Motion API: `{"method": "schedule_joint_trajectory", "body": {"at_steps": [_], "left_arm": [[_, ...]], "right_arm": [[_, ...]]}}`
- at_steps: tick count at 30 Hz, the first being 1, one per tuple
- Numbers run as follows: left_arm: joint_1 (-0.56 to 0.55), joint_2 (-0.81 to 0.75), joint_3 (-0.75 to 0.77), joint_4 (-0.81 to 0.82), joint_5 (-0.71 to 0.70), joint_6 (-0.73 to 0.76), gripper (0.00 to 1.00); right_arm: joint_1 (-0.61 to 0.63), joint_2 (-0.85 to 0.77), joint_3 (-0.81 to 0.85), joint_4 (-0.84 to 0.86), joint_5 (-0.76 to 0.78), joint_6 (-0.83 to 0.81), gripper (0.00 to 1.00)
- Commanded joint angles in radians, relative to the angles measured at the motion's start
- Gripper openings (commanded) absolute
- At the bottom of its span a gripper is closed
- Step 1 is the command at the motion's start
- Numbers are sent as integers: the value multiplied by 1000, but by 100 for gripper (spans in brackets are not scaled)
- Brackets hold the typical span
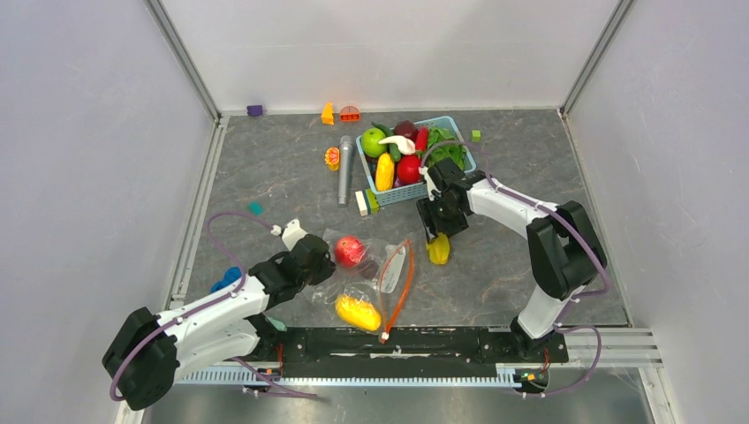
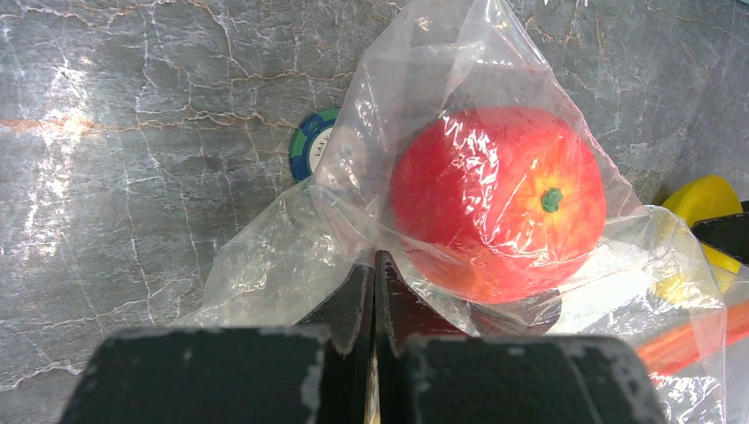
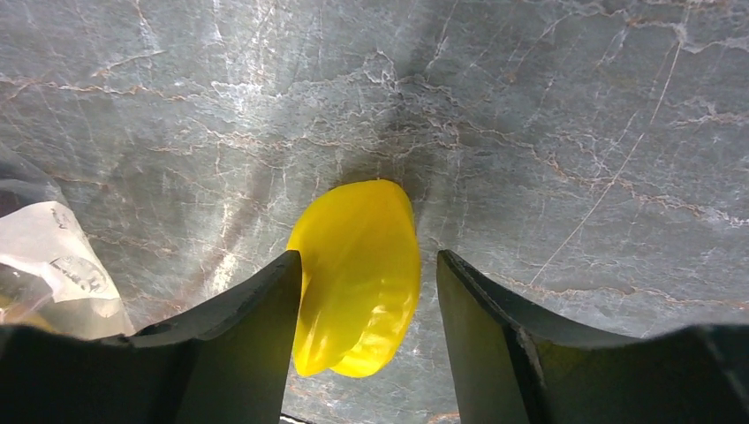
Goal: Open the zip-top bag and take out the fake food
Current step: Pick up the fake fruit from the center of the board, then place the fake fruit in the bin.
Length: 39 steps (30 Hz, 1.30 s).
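The clear zip-top bag (image 1: 382, 281) lies crumpled near the front middle of the table, its orange-red zip strip (image 1: 402, 290) on the right side. Inside it are fake food pieces: a red round fruit (image 2: 495, 199) and a yellow-orange mango-like piece (image 1: 359, 312). My left gripper (image 2: 375, 265) is shut on a fold of the bag's plastic just beside the red fruit. A yellow fake food piece (image 3: 358, 274) lies outside the bag on the table. My right gripper (image 3: 368, 256) stands open astride it; the left finger touches it and the right finger stands apart from it.
A light-blue basket (image 1: 466, 148) with a green apple, lettuce and other toy food stands behind the right arm. A grey cylinder (image 1: 344, 170), a yellow-green block (image 1: 365, 201) and small toys lie at the back. A blue-green chip (image 2: 307, 143) sits under the bag's edge.
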<state>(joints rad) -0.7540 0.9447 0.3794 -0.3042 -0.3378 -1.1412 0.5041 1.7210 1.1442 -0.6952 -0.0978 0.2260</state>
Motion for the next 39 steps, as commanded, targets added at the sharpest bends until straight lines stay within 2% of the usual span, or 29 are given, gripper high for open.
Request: {"method": "schedule_joint_trajectory", "body": {"at_steps": [1,5,12,16,21,28,32,35,39], "left_arm": [[2,3,-2,31,-13,29,2],[2,0,-2,28,-14,31,2],[2,-6,-2,24,-17,29,2],[3,-3,6,16,-20,35,2],[2,-3,21,2,-25,39,2],[4,-26,34,-37,-43,46,2],[4,-24,45,-54,-46,51,2],[4,-13,59,-63,-46,55,2],[4,8,73,-61,-43,60,2]], "right_arm": [[5,17,40,-11,20,-17,61],[5,22,37,-10,12,-23,54],[5,-28,38,7,-17,-24,33],[1,-83,41,57,-68,-34,27],[-28,-137,39,136,-74,-23,12],[-109,-253,19,365,-10,-2,11],[-146,-308,-45,606,27,1,11],[-180,-315,-96,771,41,32,15],[-205,-313,-211,1052,54,75,15]]}}
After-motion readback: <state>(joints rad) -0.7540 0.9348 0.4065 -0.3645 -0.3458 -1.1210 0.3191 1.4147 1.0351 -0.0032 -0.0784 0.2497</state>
